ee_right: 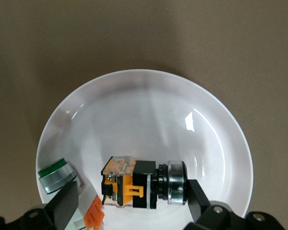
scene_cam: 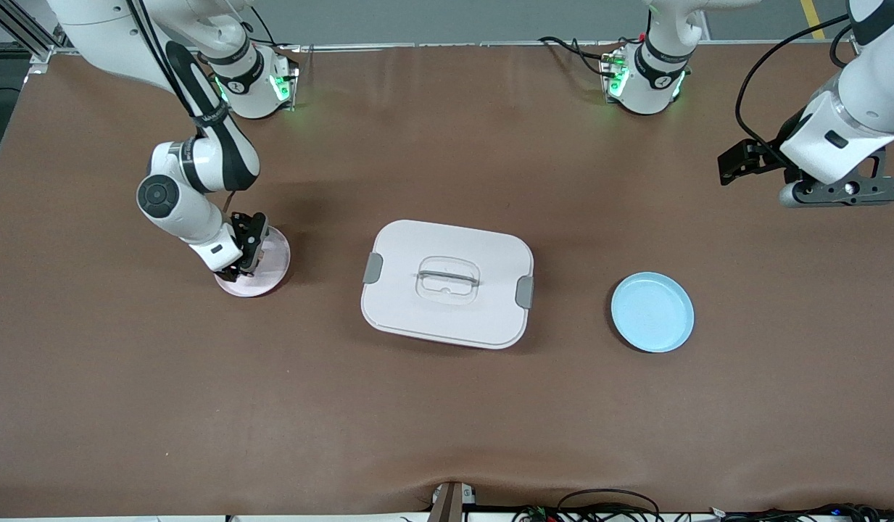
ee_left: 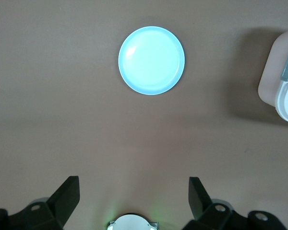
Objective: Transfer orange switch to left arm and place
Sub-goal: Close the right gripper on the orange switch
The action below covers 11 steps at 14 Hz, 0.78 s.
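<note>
Two plates flank the box, the blue plate slightly nearer the front camera toward the left arm's end, the pink plate toward the right arm's end. The orange switch lies in the pink plate beside a green-capped part. We see the right gripper low over it, fingers wide either side, not yet closed. Step in hand, we judge: the pick. Next calls for closing, then lifting clear. The left gripper waits over bare table, fingers wide.
</note>
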Each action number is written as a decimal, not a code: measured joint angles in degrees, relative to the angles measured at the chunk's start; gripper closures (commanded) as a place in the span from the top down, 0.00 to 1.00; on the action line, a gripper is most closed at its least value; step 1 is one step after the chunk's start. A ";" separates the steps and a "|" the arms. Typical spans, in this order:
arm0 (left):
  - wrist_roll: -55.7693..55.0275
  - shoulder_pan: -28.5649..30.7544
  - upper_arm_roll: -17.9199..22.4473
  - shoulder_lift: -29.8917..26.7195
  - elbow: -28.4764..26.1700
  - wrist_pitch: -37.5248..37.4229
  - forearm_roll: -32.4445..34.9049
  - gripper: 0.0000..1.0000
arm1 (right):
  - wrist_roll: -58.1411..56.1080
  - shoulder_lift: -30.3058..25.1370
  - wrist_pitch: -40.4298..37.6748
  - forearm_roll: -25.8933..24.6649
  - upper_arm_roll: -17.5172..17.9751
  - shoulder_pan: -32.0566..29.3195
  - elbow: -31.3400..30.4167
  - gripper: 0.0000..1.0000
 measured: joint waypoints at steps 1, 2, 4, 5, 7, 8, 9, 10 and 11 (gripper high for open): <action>0.00 0.00 0.00 0.00 -0.03 0.00 0.00 1.00 | 0.00 0.01 0.00 0.00 0.00 0.00 0.00 1.00; 0.00 0.00 0.00 0.00 -0.06 0.00 0.00 1.00 | 0.00 0.05 0.00 0.00 0.00 0.00 0.00 1.00; 0.00 0.00 0.00 0.00 -0.07 0.00 0.00 1.00 | 0.01 0.17 0.00 0.02 0.01 0.00 0.00 1.00; 0.00 0.00 0.00 0.00 -0.08 0.01 0.00 1.00 | 0.01 0.24 0.00 0.03 0.02 0.00 0.00 1.00; 0.00 -0.01 0.00 0.00 -0.12 0.01 0.00 1.00 | 0.01 0.36 0.00 0.04 0.08 0.01 0.00 1.00; 0.00 -0.01 0.00 0.00 -0.13 0.01 0.00 1.00 | 0.01 0.41 0.00 0.05 0.10 0.02 0.00 1.00; 0.00 -0.01 0.00 0.00 -0.15 0.01 0.00 1.00 | 0.01 0.45 0.00 0.05 0.10 0.03 0.00 1.00; 0.00 -0.01 0.00 0.00 -0.16 0.01 0.00 1.00 | 0.01 0.47 0.01 0.06 0.12 0.05 0.00 1.00; 0.00 -0.01 0.00 0.00 -0.18 0.01 0.00 1.00 | 0.03 0.50 0.01 0.22 0.15 0.10 0.00 1.00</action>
